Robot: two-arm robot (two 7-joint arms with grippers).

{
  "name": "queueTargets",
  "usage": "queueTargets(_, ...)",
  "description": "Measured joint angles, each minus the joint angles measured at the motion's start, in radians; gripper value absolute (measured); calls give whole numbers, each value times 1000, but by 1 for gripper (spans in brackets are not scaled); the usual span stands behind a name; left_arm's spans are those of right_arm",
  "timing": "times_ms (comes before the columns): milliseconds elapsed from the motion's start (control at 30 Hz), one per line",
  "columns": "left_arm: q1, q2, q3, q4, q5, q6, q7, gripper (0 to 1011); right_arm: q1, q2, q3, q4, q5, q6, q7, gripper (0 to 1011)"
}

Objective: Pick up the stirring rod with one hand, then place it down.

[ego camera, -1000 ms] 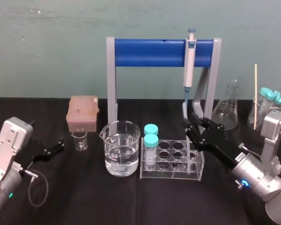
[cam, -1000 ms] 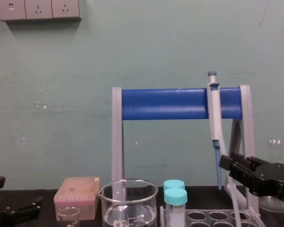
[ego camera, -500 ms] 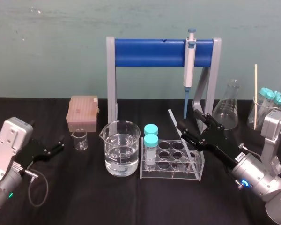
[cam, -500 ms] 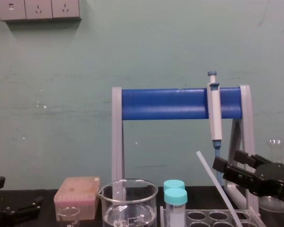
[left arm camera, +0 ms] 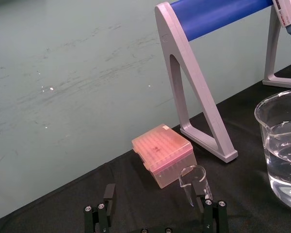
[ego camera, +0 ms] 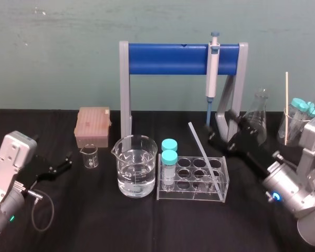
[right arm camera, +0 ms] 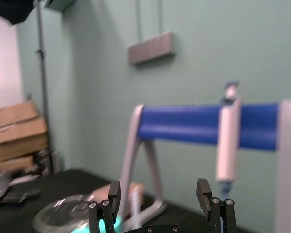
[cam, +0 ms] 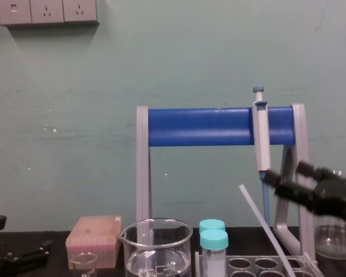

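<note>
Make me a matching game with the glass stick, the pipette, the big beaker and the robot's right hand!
Things:
1. stirring rod
2. pipette
3. big beaker
4. right gripper

Clues:
A. hangs on the blue stand
B. open, in the air behind the rack
C. leans in the test tube rack
D. holds water

Pairs: 1-C, 2-A, 3-D, 4-B.

The left gripper is open at the table's left side.

Translucent whitish glass stirring rod point(ego camera: 201, 152). Grey plastic stand point(ego camera: 125, 89), blue crossbar point(ego camera: 168, 59). Teal-capped clear tubes point(ego camera: 169, 157). Pink tip box point(ego camera: 93, 126). Black tabletop point(ego camera: 94, 220).
</note>
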Motion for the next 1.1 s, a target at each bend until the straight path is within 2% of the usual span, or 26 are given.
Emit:
queueTargets(100, 0, 0, 0, 0, 0, 0, 0, 1000, 0, -9, 23, -15, -7, -14, -44, 1000)
queueTargets(133, 0, 0, 0, 0, 0, 0, 0, 1000, -3, -14, 41, -32, -14, -15, -80, 1000)
queueTargets(233, 0, 0, 0, 0, 0, 0, 0, 1000, -13, -18, 70, -64, -21, 4, -138, 1000)
queueTargets(300, 0, 0, 0, 0, 0, 0, 0, 1000, -29, -18, 96, -98, -27, 43, -194, 1000)
queueTargets(333, 0, 0, 0, 0, 0, 0, 0, 1000, -42, -16, 108, -121, -30, 84, -230, 1000)
queueTargets(367, 0, 0, 0, 0, 0, 0, 0, 1000, -42, -16, 108, -121, -30, 84, -230, 1000)
queueTargets(433, 0, 0, 0, 0, 0, 0, 0, 1000, -70, -2, 124, -161, -37, 179, -282, 1000)
queueTargets(500, 0, 0, 0, 0, 0, 0, 0, 1000, -85, 6, 128, -177, -42, 224, -302, 1000)
queueTargets(533, 0, 0, 0, 0, 0, 0, 0, 1000, -102, 13, 130, -196, -45, 272, -318, 1000)
queueTargets(567, 0, 0, 0, 0, 0, 0, 0, 1000, -102, 13, 130, -196, -45, 272, -318, 1000)
queueTargets(667, 0, 0, 0, 0, 0, 0, 0, 1000, -137, 32, 126, -232, -46, 379, -334, 1000)
queueTargets(767, 0, 0, 0, 0, 0, 0, 0, 1000, -148, 38, 121, -241, -45, 416, -338, 1000)
queueTargets(867, 0, 0, 0, 0, 0, 0, 0, 1000, -150, 40, 117, -243, -45, 435, -340, 1000)
queueTargets(1100, 0, 0, 0, 0, 0, 0, 0, 1000, -150, 40, 118, -243, -44, 434, -341, 1000)
